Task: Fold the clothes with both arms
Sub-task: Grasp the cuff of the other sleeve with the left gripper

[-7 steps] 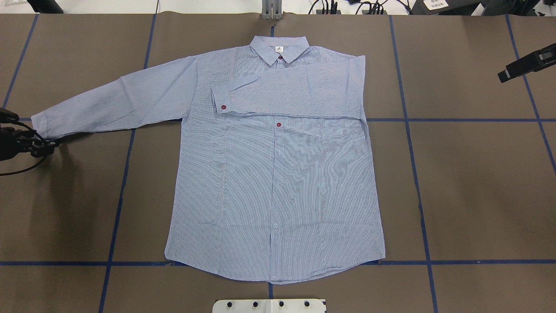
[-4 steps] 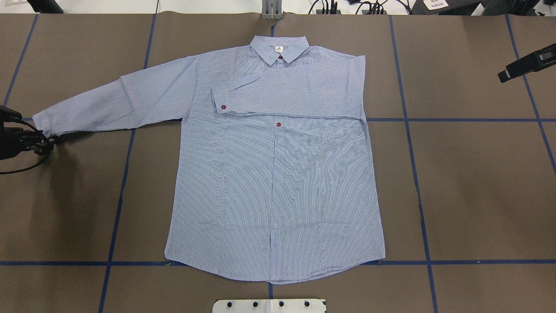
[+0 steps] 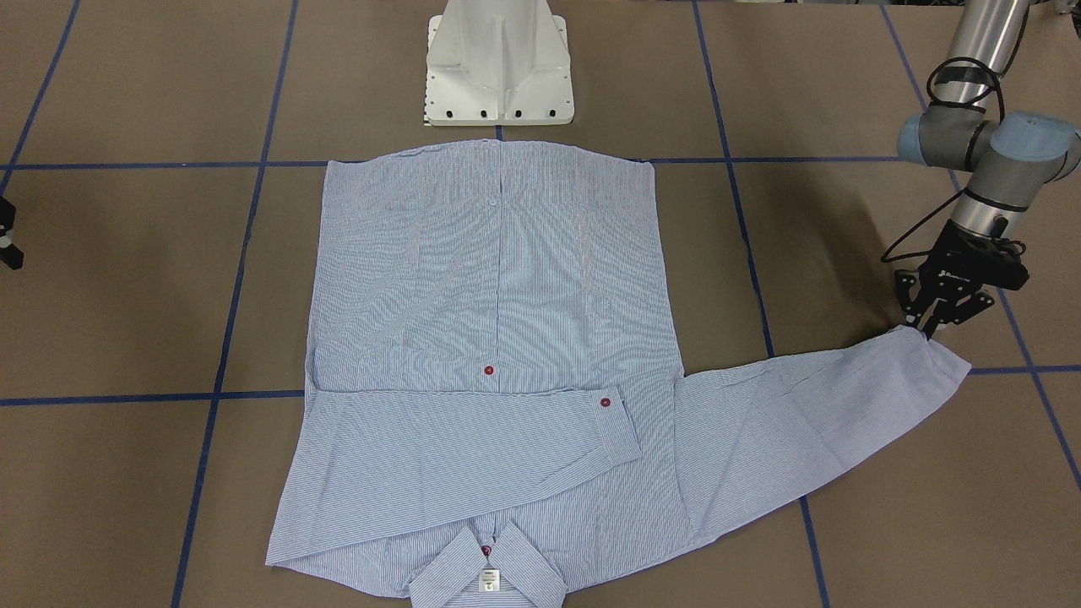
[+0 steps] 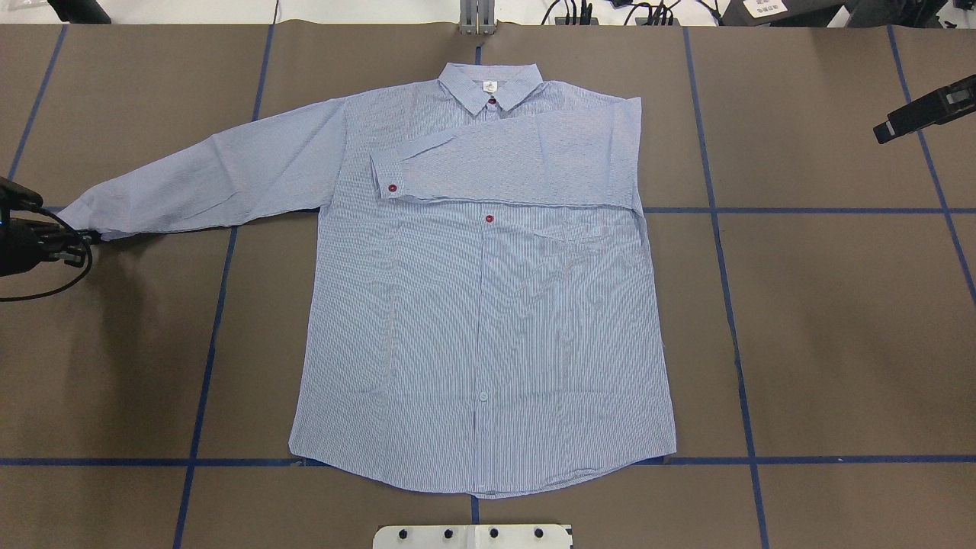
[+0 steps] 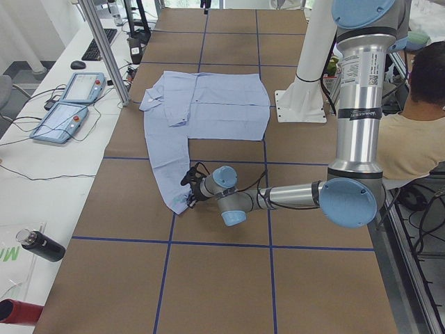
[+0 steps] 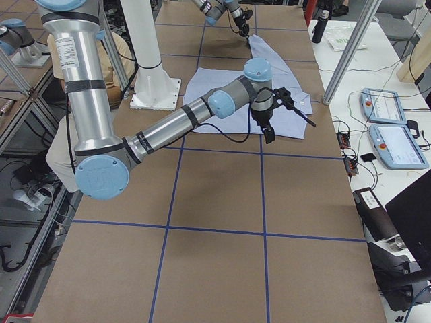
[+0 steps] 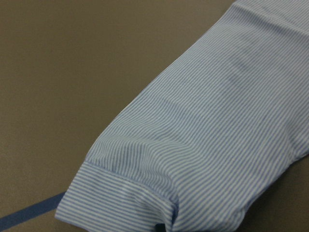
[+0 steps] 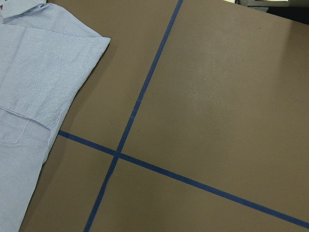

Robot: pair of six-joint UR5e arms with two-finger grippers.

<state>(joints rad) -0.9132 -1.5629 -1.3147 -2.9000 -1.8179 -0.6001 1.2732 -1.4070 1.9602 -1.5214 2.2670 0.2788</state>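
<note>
The shirt (image 4: 488, 320) lay flat and face up at the middle of the table (image 4: 839, 320), collar away from the robot. Its folded sleeve (image 4: 518, 164) already lay across the chest, while the other sleeve (image 4: 206, 179) stretched out toward the robot's left. At that sleeve's cuff (image 3: 942, 359) the left gripper (image 3: 927, 328) seemed to have its jaws pinched on the near corner, so the step in hand was probably folding the second sleeve, and the next move called for carrying the cuff across the chest without dragging the body. The right gripper (image 4: 884, 133) hung well apart from the shirt, and its jaws stood wide open.
</note>
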